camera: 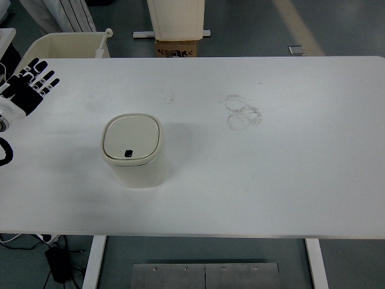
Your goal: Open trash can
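Your trash can (133, 150) sits upright on the white desk (271, 180), left of centre and a bit toward the near edge. It's cream-coloured w/ rounded corners, and the lid (132, 137) is down flat, closed. You'll see a small dark button (128, 153) at the lid's near edge, approx. mid-width. Your left robot hand (30, 84) is at the far-left edge of the desk, well apart from the can, up and to the left of it. The hand is black w/ white segments, fingers (43, 77) spread and pointing up-right, relaxed, holding nothing. A bit of the left arm (5, 108) shows at the picture's left edge below the hand, plus a black cable loop (6, 152) under that. No right arm in the view. On the desk right of centre you've got faint ring-shaped smudges (243, 112), and a few small scuffs (170, 97) nearer the middle. Beyond the far edge: a cream bin (60, 46) at top left, a cardboard box (178, 48) at top centre w/ a pale panel (175, 18) standing above it. Grey floor (252, 27) past that.
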### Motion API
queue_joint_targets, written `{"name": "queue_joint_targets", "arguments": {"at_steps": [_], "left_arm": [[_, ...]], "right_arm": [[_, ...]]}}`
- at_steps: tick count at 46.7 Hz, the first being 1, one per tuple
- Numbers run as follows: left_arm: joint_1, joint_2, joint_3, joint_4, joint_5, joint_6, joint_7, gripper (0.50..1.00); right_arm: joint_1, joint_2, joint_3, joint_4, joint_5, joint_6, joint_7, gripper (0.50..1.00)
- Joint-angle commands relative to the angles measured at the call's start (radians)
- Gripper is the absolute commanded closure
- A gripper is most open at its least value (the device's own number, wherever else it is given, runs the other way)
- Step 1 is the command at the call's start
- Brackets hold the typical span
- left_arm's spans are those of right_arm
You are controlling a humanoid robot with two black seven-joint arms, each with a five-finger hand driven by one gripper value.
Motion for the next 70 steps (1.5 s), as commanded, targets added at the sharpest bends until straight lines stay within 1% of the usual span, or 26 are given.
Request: {"name": "queue_joint_targets", "arguments": {"at_steps": [1, 7, 18, 25, 28, 33, 43, 59, 64, 70], "left_arm": [[0.0, 0.0, 0.0, 0.0, 0.0, 0.0, -0.001, 0.5], [0.0, 0.0, 0.0, 0.0, 0.001, 0.0, -0.021, 0.5], [0.002, -0.006, 0.0, 0.0, 0.001, 0.0, -0.023, 0.5], [0.002, -0.029, 0.0, 0.0, 0.0, 0.002, -0.026, 0.5], [0.002, -0.032, 0.002, 0.0, 0.001, 0.014, -0.024, 0.5], [0.002, -0.032, 0.005, 0.0, 0.009, 0.061, -0.024, 0.5], [0.003, -0.026, 0.006, 0.0, 0.015, 0.066, -0.023, 0.5], [-0.012, -0.011, 0.008, -0.002, 0.015, 0.067, -0.011, 0.5], [-0.023, 0.029, 0.009, -0.008, 0.017, 0.067, -0.008, 0.5], [-0.069, 0.052, 0.012, -0.009, 0.034, 0.067, 0.031, 0.5]], "right_arm": [[-0.001, 0.0, 0.001, 0.0, 0.0, 0.0, 0.0, 0.509], [0.0, 0.0, -0.001, 0.0, 0.0, 0.0, 0.0, 0.509], [-0.001, 0.0, 0.001, 0.0, 0.0, 0.0, 0.0, 0.509], [-0.001, 0.0, 0.001, 0.0, -0.001, 0.0, 0.0, 0.509], [0.0, 0.0, 0.001, 0.0, 0.0, 0.0, 0.0, 0.509], [0.0, 0.0, -0.001, 0.0, 0.0, 0.0, 0.0, 0.509], [0.0, 0.0, -0.001, 0.0, 0.0, 0.0, 0.0, 0.509], [0.0, 0.0, 0.001, 0.0, -0.001, 0.0, 0.0, 0.509], [0.0, 0.0, 0.001, 0.0, 0.0, 0.0, 0.0, 0.509], [0.0, 0.0, 0.001, 0.0, 0.0, 0.0, 0.0, 0.509]]}}
